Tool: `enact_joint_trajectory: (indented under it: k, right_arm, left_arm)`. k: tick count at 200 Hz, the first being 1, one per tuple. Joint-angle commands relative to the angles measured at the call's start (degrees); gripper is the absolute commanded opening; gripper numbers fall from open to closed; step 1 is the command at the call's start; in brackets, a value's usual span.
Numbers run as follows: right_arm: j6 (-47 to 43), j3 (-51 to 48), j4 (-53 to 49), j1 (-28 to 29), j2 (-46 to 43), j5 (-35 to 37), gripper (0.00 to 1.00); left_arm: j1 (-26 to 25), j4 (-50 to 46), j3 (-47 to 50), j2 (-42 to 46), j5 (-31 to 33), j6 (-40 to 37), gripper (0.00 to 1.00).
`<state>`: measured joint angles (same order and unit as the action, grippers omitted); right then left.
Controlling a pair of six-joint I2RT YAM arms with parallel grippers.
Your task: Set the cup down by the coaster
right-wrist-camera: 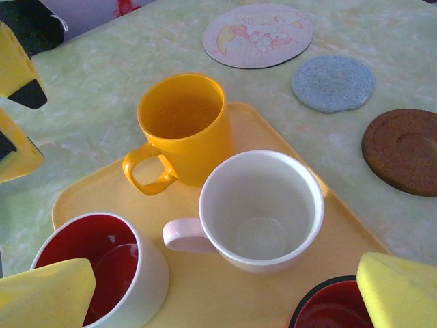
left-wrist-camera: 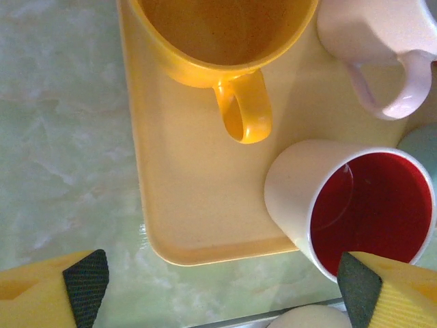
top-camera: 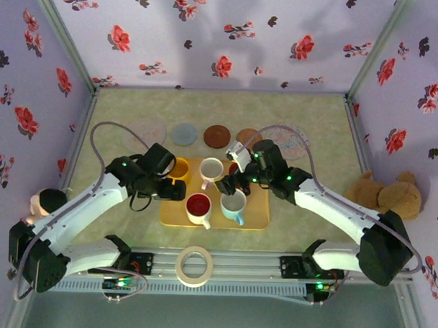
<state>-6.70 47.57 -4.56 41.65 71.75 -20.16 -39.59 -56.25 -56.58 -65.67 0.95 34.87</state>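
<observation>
Left claw (left-wrist-camera: 222,277), spread, faces the yellow cup (left-wrist-camera: 205,34); right claw (right-wrist-camera: 225,280), spread, hangs by the white cup (right-wrist-camera: 263,212).

tray (top-camera: 256,221) on counter (top-camera: 314,117), centre of frame. five cups on tray: upper-left cup (top-camera: 180,168), upper-middle cup (top-camera: 211,169) right of it, lower-left cup (top-camera: 199,205), lower-right cup (top-camera: 233,203) just beside it, fifth cup (right-wrist-camera: 328,309) at tray's upper right, partly hidden. coaster row (top-camera: 217,136) on counter above tray, apart from it. tape roll (top-camera: 194,266) below tray, bottom centre. plush toy (top-camera: 383,193) at right edge.
</observation>
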Motion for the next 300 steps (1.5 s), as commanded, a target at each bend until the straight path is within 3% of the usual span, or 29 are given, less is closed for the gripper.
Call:
enact_joint_trajectory:
  k: [1, 87, 228, 300]
  right_arm:
    - [-0.4, 1.9, -0.9, 0.4, 0.2, 0.7, 1.00]
    - [-0.7, 4.3, -3.6, 0.3, 2.1, 1.9, 1.00]
    - [-1.9, 4.4, -3.9, 0.2, 2.4, 2.7, 1.00]
    - [-2.0, 5.9, -4.3, 0.0, 3.4, 1.7, 1.00]
  left_arm:
    - [0.4, 3.0, 0.6, -1.7, -0.8, 1.7, 0.88]
    - [0.9, 2.8, -3.6, -11.5, -0.2, -0.1, 0.81]
    - [2.6, 5.4, -1.8, -14.5, 0.1, -1.9, 0.69]
    - [4.4, 4.0, -1.6, -15.0, 0.6, -3.6, 0.68]
